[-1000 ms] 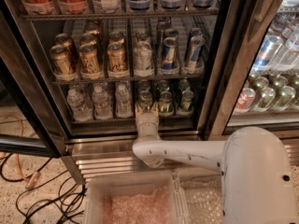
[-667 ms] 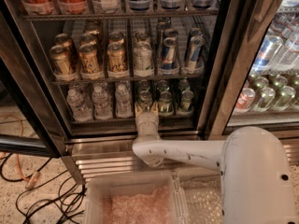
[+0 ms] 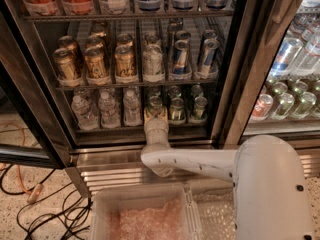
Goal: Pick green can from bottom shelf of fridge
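Note:
The fridge (image 3: 235, 84) stands open in front of me. On its bottom shelf (image 3: 115, 130), several green cans stand at the middle right, with three in the front row. My gripper (image 3: 155, 116) reaches in over the shelf's front edge and is right at the leftmost front green can (image 3: 155, 104). The gripper hides that can's lower part. The other two front green cans (image 3: 176, 109) (image 3: 199, 107) stand just to its right. My white arm (image 3: 200, 161) comes in from the lower right.
Water bottles (image 3: 106, 109) fill the shelf's left side. Gold-brown cans (image 3: 95, 61) and blue-silver cans (image 3: 181, 56) stand on the rack above. The ribbed steel grille (image 3: 115, 176), a white bin (image 3: 145, 214) and floor cables (image 3: 30, 204) lie below. The open door (image 3: 25, 154) is at the left.

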### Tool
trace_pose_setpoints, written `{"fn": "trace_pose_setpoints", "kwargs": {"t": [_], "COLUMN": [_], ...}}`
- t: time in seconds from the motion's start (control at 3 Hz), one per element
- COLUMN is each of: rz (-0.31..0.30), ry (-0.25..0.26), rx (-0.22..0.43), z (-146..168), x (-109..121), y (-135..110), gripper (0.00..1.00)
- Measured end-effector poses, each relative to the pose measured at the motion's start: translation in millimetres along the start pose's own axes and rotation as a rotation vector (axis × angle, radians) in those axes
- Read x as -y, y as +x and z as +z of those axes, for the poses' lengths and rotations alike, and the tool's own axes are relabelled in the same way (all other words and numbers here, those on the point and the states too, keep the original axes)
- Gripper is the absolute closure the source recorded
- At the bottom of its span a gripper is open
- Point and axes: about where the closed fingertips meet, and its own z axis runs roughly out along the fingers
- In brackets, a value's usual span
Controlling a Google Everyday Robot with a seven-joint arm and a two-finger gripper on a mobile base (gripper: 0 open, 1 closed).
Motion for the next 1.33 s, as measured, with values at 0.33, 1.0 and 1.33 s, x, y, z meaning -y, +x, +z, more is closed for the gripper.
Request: {"fn": "trace_pose_setpoints", "kwargs": {"t": [0.33,1.0,1.33], "rz": [0.003,0.043,0.063], "ry": [-0.005,-0.039,-0.058], "rx": [0.004,0.060,0.103], "z": [-0.5,-12.6,-20.7], "x": [-1.7,-10.5,-13.6], "y": [-1.6,-27.7,-47.8], "gripper": [0.99,1.00,1.00]}}
